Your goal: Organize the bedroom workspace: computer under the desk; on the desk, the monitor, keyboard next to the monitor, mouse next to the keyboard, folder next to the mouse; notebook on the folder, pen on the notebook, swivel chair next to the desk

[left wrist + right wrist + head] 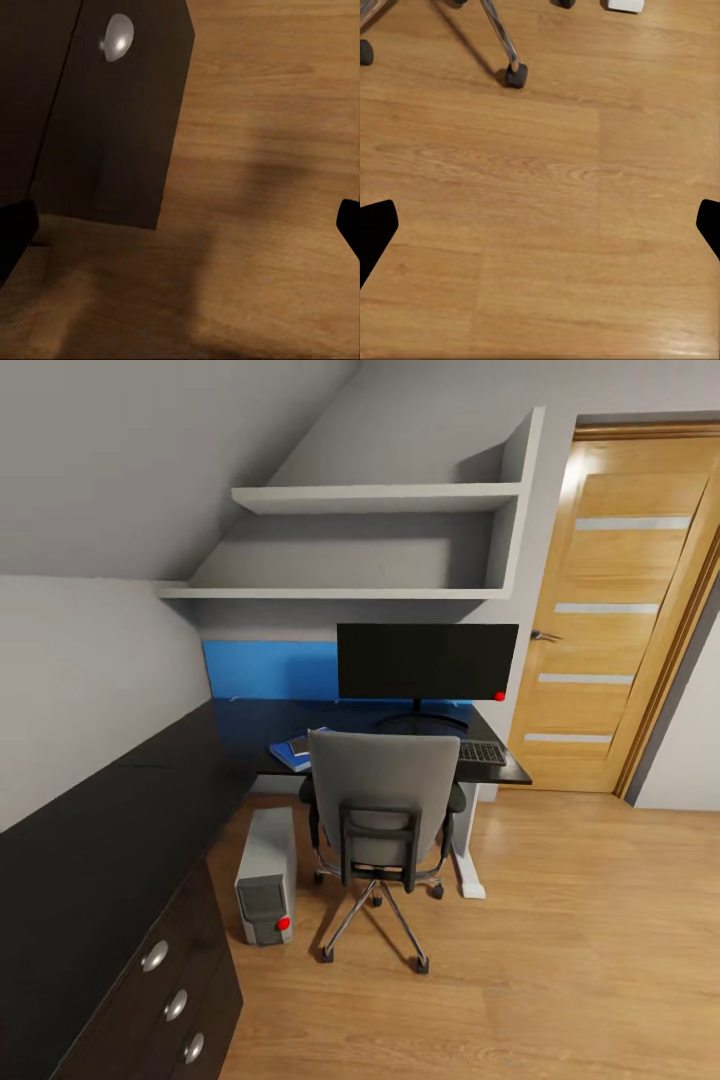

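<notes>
Head view: one grey padded swivel chair (383,800) is drawn up to the black-topped corner desk (100,840), which carries one wide black monitor (427,660), a slim keyboard (482,752) and a flat blue folder (290,752); one grey tower computer (266,875) stands on the wood floor (560,960). Wrist views show the left hand (180,225) and right hand (540,225) spread wide, empty, above the floor.

Both wrist views show plain black fingertips (376,232).
</notes>
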`<state>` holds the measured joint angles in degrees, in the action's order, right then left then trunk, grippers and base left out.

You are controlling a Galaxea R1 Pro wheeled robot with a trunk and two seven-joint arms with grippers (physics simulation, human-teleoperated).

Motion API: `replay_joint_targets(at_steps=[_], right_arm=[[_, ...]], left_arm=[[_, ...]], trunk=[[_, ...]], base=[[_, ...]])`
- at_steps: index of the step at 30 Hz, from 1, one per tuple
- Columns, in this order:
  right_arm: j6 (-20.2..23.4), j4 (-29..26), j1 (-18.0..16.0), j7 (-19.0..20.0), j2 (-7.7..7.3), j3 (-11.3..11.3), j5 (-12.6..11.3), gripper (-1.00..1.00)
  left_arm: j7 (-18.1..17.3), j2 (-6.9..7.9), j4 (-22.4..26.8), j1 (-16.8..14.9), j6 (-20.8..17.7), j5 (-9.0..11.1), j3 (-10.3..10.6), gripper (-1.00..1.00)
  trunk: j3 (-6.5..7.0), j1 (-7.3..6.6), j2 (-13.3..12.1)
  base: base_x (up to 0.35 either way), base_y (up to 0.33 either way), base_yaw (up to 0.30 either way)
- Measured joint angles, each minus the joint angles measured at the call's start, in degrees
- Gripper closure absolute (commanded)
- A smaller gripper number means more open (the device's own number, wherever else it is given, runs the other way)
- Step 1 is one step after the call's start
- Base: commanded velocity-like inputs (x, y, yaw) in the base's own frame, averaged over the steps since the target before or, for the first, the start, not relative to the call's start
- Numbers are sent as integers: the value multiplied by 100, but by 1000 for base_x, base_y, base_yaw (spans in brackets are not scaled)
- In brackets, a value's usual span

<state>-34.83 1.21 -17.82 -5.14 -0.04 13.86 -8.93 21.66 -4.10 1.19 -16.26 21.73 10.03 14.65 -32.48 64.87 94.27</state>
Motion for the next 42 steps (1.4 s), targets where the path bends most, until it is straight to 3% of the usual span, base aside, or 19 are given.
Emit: replay_joint_targets(at_steps=[10, 42], right_arm=[[0, -2, 46, 3, 3, -4, 0, -100], [0, -2, 48, 3, 3, -2, 0, -100]], left_arm=[[-10, 142, 0, 355, 25, -2, 3, -100], [-10, 132, 9, 399, 9, -28, 37, -100]], trunk=[[0, 0, 0], [0, 0, 0]], base=[[0, 0, 0], [0, 0, 0]])
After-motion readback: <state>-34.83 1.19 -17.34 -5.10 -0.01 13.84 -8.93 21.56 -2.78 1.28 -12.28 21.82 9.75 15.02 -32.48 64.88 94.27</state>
